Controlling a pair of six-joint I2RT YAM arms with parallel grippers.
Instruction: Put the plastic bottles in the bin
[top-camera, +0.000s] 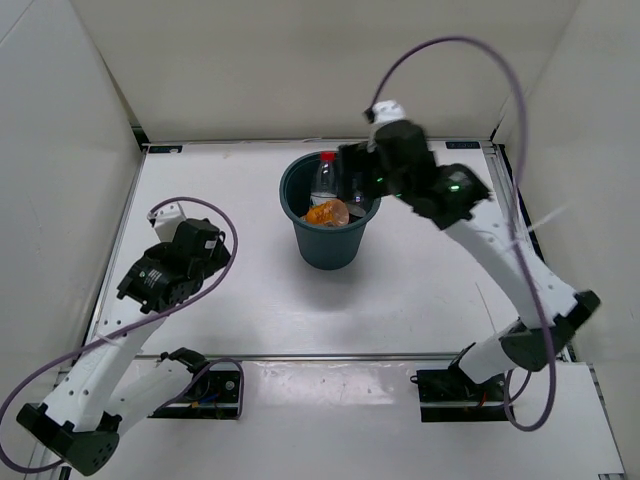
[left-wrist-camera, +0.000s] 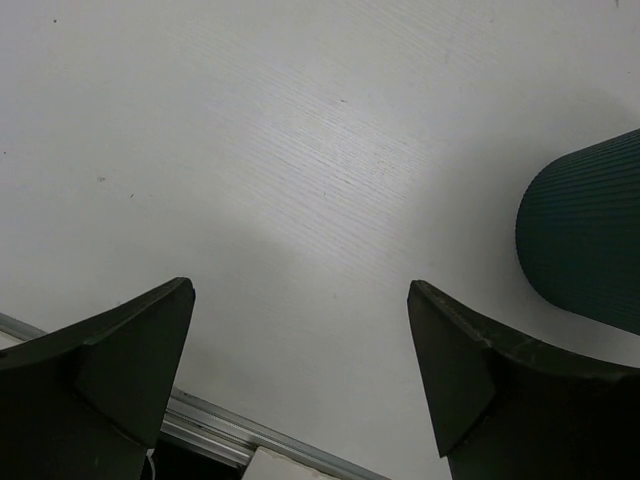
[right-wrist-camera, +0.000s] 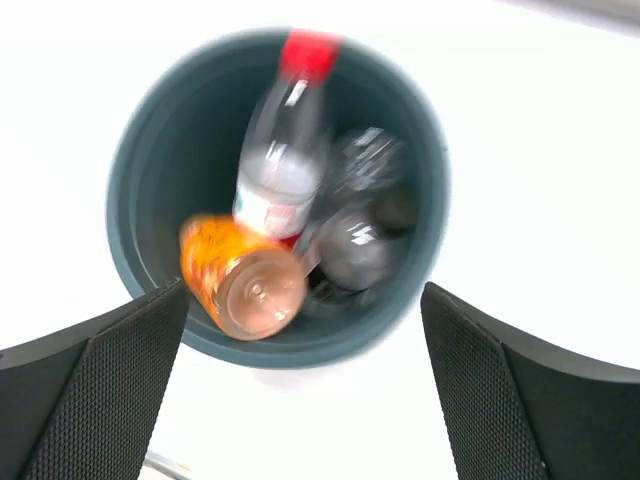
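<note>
The dark teal bin (top-camera: 325, 245) stands at the table's middle back. Inside it lie the red-capped bottle (top-camera: 323, 175) and the orange bottle (top-camera: 327, 212). The right wrist view looks straight down into the bin (right-wrist-camera: 150, 150): the red-capped bottle (right-wrist-camera: 285, 150), the orange bottle (right-wrist-camera: 240, 275), a dark-looking bottle (right-wrist-camera: 355, 245) and a clear one (right-wrist-camera: 365, 155). That view is blurred, and I make out no blue/white-label bottle. My right gripper (top-camera: 357, 180) (right-wrist-camera: 305, 290) is open and empty over the bin's right rim. My left gripper (top-camera: 145, 285) (left-wrist-camera: 300, 287) is open and empty, well above bare table left of the bin (left-wrist-camera: 585, 240).
White walls enclose the table on three sides. A metal rail (left-wrist-camera: 220, 425) runs along the table edge below the left gripper. The right arm's purple cable (top-camera: 500, 80) loops high over the back right.
</note>
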